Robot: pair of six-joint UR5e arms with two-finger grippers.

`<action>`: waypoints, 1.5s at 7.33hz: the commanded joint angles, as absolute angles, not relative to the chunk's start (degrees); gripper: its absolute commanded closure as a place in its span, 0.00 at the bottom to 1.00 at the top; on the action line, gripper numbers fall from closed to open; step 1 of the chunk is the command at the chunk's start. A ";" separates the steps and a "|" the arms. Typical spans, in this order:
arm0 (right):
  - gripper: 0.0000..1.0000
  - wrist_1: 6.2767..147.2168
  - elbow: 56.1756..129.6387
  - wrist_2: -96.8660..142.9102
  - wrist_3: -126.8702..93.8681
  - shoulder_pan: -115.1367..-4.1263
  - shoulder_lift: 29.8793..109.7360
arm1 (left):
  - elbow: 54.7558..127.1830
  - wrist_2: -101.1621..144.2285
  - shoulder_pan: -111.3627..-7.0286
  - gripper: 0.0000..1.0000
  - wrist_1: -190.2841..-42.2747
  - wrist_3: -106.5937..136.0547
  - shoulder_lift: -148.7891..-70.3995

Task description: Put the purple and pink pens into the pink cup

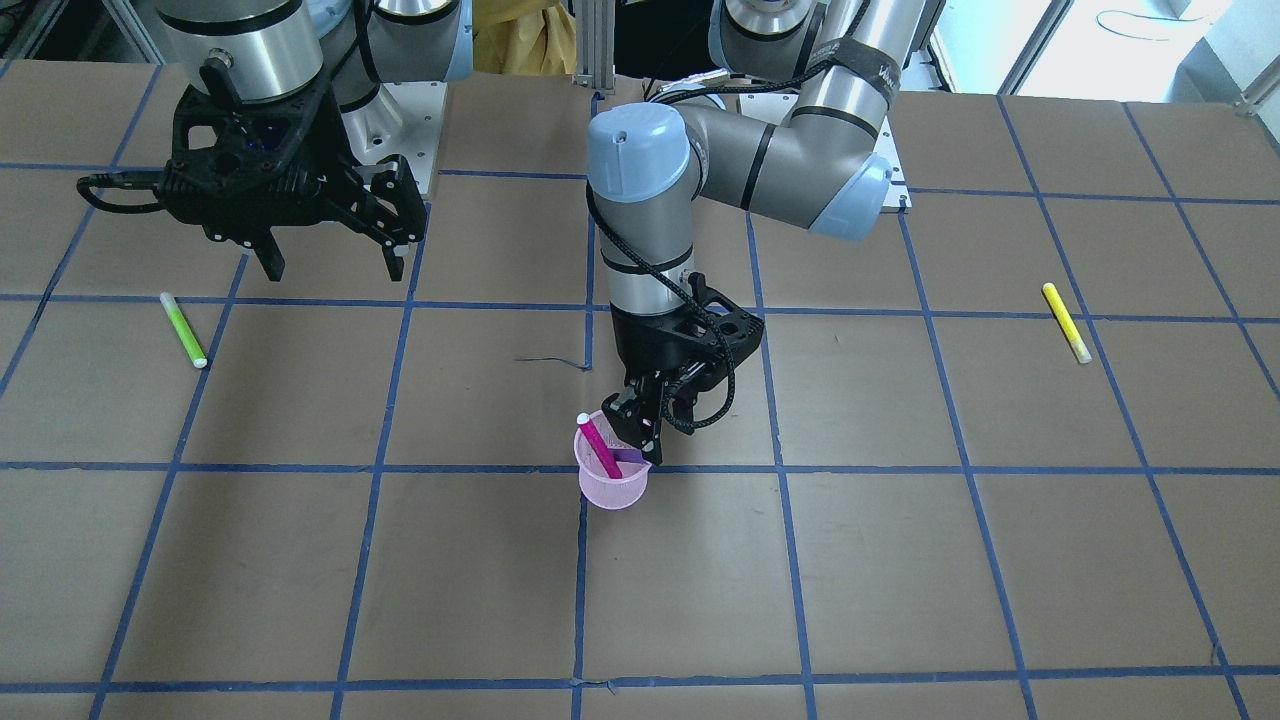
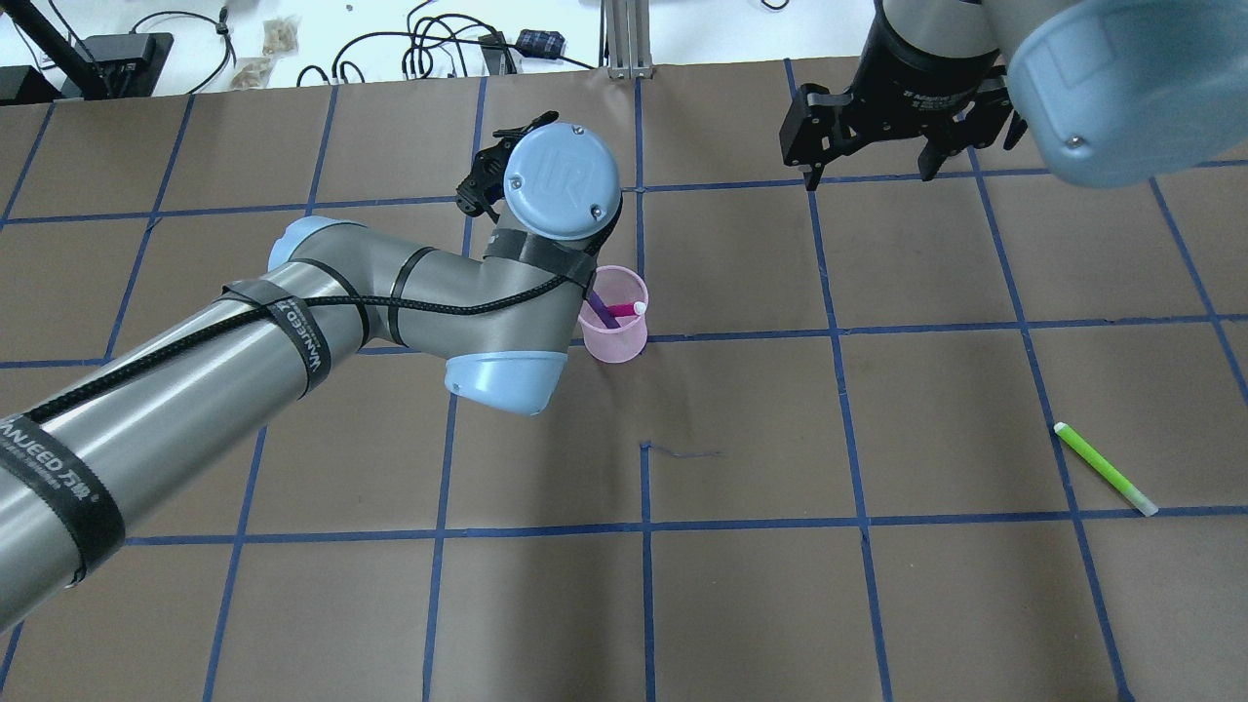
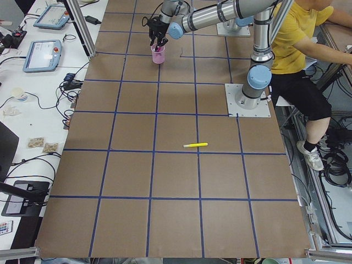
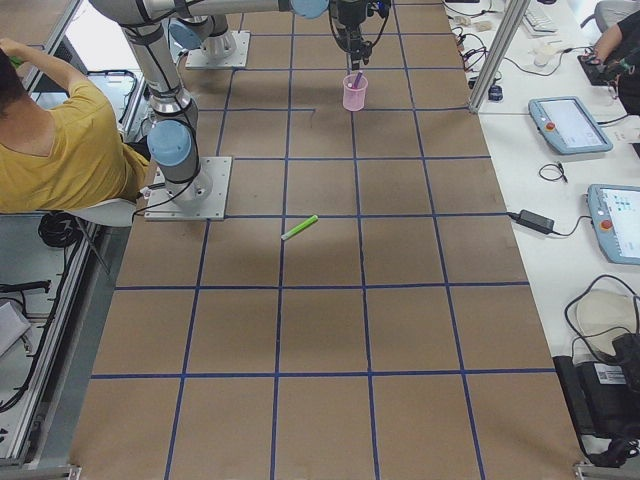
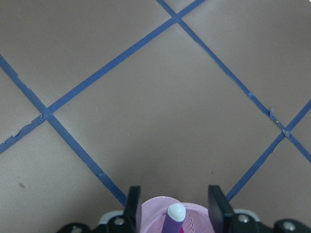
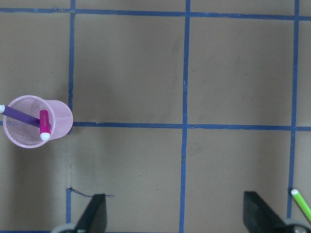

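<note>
two pens: pink pen [image 6: 44,124], purple pen [image 6: 19,115] inside pink cup [image 6: 60,116]
left gripper [image 1: 645,440]: jaws apart above cup
right gripper [image 1: 335,268]: spread, upper left

Cup [image 2: 614,336] upright mid-counter [image 2: 877,604]. In it: left-leaning pen [image 2: 603,314], right-leaning pen [image 2: 624,310]. Left gripper [image 5: 174,194] directly above cup, fingers [image 5: 133,204] flanking right-leaning pen top, not touching. Right loose pen [image 2: 1105,469], left loose pen [image 1: 1066,322] flat on counter, well apart from cup, one on each side.

Bright, even overhead light — soft shadows on the table [image 1: 900,560], washed-out glare beyond its far edge
</note>
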State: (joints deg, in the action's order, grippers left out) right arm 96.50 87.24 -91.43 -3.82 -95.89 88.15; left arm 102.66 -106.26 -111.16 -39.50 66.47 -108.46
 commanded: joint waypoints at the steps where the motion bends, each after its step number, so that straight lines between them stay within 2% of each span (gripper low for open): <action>1: 0.00 96.50 87.27 -91.41 -3.87 -95.89 88.15 | 100.90 -105.04 -106.30 0.09 -43.38 55.53 -105.57; 2: 0.00 96.50 87.19 -91.41 -3.78 -95.89 88.15 | 100.99 -101.64 -102.43 0.00 -44.46 48.41 -103.38; 4: 0.00 96.50 87.28 -91.41 -3.87 -95.89 88.15 | 99.68 -90.17 -90.42 0.00 -56.18 33.11 -98.02; 5: 0.00 96.50 87.19 -91.41 -3.87 -95.89 88.15 | 96.27 -86.70 -85.57 0.00 -67.73 22.26 -95.47; 7: 0.00 96.50 87.28 -91.49 -3.87 -95.89 88.15 | 87.41 -87.36 -84.64 0.00 -90.06 4.21 -91.51; 8: 0.00 96.42 87.28 -91.49 -3.87 -95.89 88.15 | 86.32 -88.23 -85.16 0.00 -94.96 -3.00 -89.93; 11: 0.00 96.50 87.28 -91.49 -3.87 -95.89 88.16 | 86.57 -88.33 -85.17 0.00 -94.57 -12.92 -89.72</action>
